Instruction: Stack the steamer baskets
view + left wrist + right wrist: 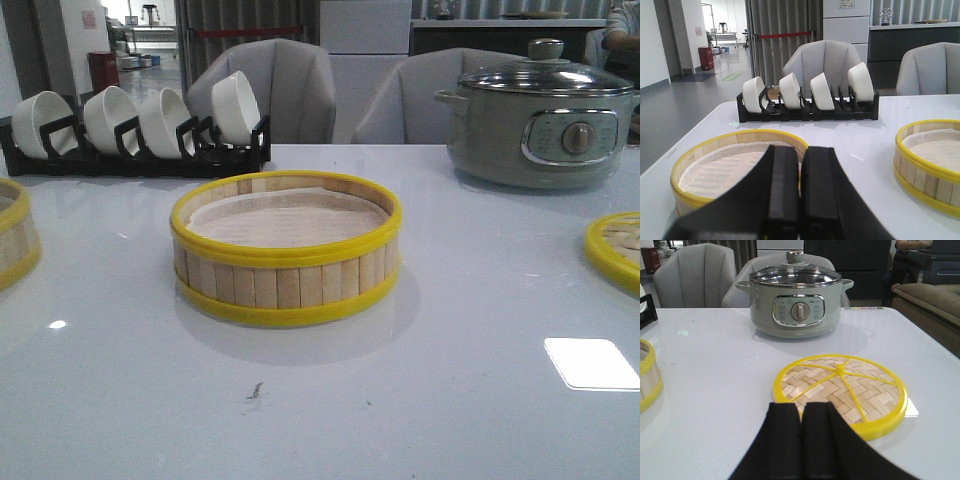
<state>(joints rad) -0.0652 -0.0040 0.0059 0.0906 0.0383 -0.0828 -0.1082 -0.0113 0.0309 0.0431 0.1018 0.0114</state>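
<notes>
steamer baskets (285,250) — yellow rims, pale slats | pot (540,125) — grey-green

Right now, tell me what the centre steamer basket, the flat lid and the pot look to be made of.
Centre steamer basket: pale wood or bamboo slats, matte, with glossy yellow rims, probably plastic; a pale liner, perhaps paper, inside.
Flat lid: woven bamboo strips in a bright yellow frame, likely plastic.
Pot: smooth grey-green body, painted metal or plastic; clear glass lid with shiny metal rim.
</notes>
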